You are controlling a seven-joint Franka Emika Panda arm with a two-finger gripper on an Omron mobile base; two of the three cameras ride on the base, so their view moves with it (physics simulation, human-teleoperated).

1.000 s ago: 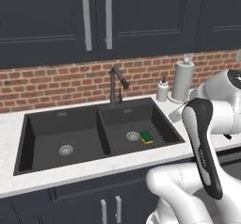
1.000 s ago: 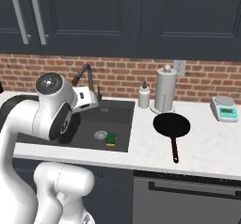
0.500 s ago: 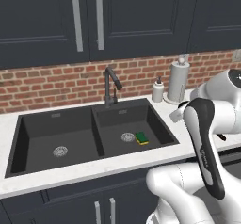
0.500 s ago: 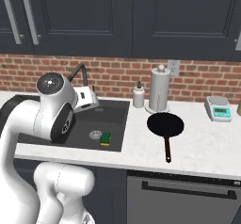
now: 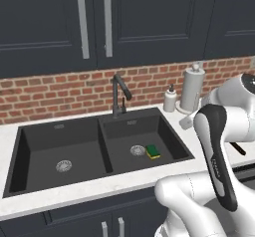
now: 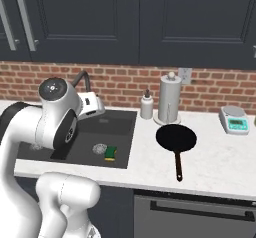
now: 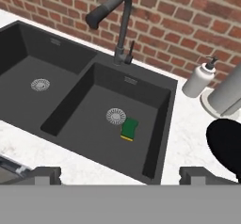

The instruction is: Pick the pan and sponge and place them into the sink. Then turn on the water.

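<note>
Wide-open and empty, the claw (image 7: 120,173) hangs above the near edge of the dark grey matte double-basin sink (image 7: 155,119), its two small dark tips well apart at the bottom of the hand view, apparently held high to survey the work before reaching for anything. Just under it, the small green-topped, yellow-bottomed rectangular sponge (image 7: 129,128) still lies in the right basin beside the round silver drain (image 7: 116,116). The round, shallow black frying pan (image 6: 175,139) sits on the white table (image 6: 215,167) to the right of the sink, its thin straight handle pointing toward the front edge, likely something to be fetched. No stream runs from the black gooseneck faucet (image 5: 120,94). From the right base view the whole pan shows, along with a white paper-towel roll (image 6: 169,98) and a small scale (image 6: 234,119); the hand view catches just its rim, and the left base view little more than part of the handle behind the arm.
</note>
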